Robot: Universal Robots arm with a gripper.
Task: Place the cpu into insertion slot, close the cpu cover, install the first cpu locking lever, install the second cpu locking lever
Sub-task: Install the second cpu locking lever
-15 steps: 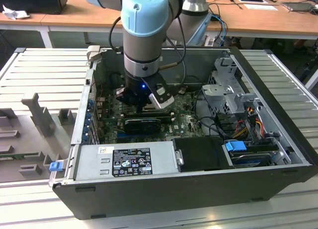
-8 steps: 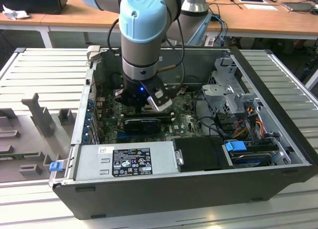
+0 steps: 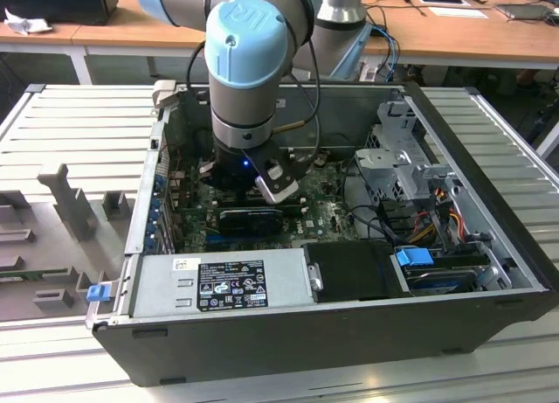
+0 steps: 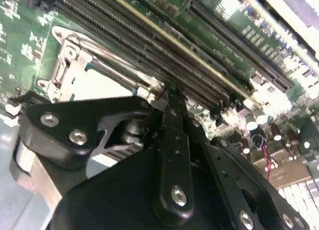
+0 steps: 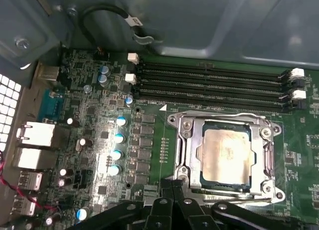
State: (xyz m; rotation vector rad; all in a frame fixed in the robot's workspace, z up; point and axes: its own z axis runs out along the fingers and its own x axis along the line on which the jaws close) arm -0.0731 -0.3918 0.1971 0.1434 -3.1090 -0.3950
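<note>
In the first wrist view the cpu (image 5: 224, 155), a pale silvery-beige square, lies flat in the insertion slot (image 5: 224, 186), whose dark rim shows around it. The silvery cpu cover (image 5: 263, 160) lies down over its edges. One thin locking lever (image 5: 224, 115) runs along the side by the memory slots. My gripper (image 5: 175, 190) is at the socket's opposite side, black fingers together. In the second wrist view the gripper (image 4: 172, 95) has its tip against a lever rod (image 4: 117, 70) at the edge of the cover (image 4: 65, 65). In the exterior view the gripper (image 3: 247, 191) reaches down inside the computer case.
Long black memory slots (image 5: 209, 80) run beside the socket. Capacitors (image 5: 119, 137) and rear ports (image 5: 35, 135) are on the board. A black card (image 3: 249, 218), the power supply (image 3: 223, 285) and a drive cage (image 3: 402, 167) crowd the case; the case wall (image 5: 199, 20) rises behind.
</note>
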